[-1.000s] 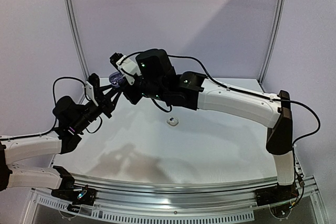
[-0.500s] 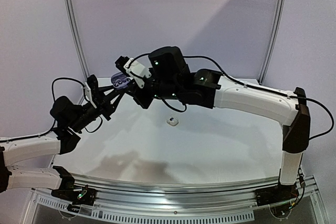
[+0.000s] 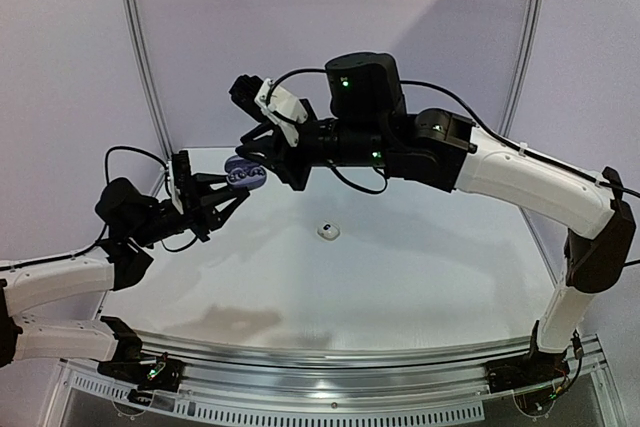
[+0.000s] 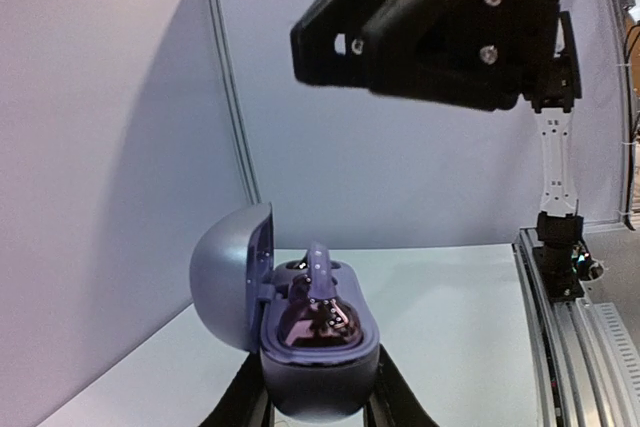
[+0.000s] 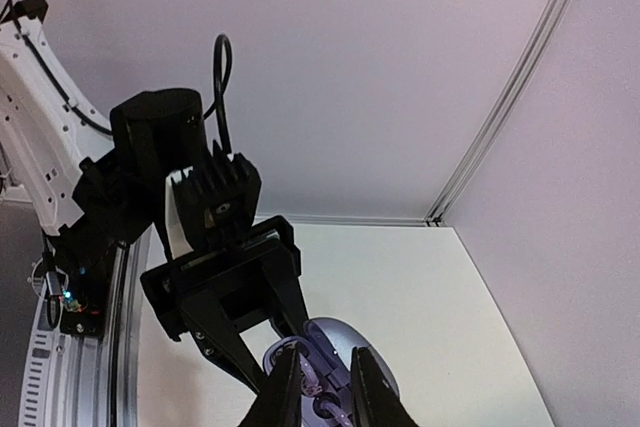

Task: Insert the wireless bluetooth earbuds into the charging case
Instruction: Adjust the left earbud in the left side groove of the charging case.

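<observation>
Well above the table (image 3: 420, 277), the left gripper (image 4: 315, 412) is clamping the charging case (image 4: 320, 372) by its base, one black finger pressing each side. The case is showing as a rounded, matte blue-grey shell. Its lid (image 4: 232, 277) is standing open and upright on the left of the left wrist view, and its glossy dark inside is catching small points of light. One earbud (image 4: 318, 265) with a pale lavender stem is sticking up out of the case, leaning slightly. The right gripper (image 5: 322, 392) is hovering over the open case without touching it. Its fingers (image 5: 285, 392) are standing close together with a slim gap, and their tips are not pinching anything. A small white piece (image 3: 328, 231) is lying on the table, too small to identify.
</observation>
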Controlling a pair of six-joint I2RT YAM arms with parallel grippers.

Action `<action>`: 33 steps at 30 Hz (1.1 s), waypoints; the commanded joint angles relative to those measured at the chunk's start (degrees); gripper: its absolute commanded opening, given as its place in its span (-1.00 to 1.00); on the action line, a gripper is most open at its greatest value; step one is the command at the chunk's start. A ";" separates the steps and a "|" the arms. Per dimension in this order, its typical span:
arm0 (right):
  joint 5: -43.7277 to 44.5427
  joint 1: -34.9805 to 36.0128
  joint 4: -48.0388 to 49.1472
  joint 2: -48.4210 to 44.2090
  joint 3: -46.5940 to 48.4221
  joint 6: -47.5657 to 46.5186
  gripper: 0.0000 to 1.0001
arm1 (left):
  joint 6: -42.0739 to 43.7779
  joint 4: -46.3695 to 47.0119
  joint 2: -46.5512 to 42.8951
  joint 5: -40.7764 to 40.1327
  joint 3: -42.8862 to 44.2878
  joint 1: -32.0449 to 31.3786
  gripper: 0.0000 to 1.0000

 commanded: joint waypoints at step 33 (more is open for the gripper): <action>-0.81 1.74 -6.76 4.75 3.60 -6.80 -0.66 | -1.71 -1.76 0.67 7.67 1.68 0.38 -1.00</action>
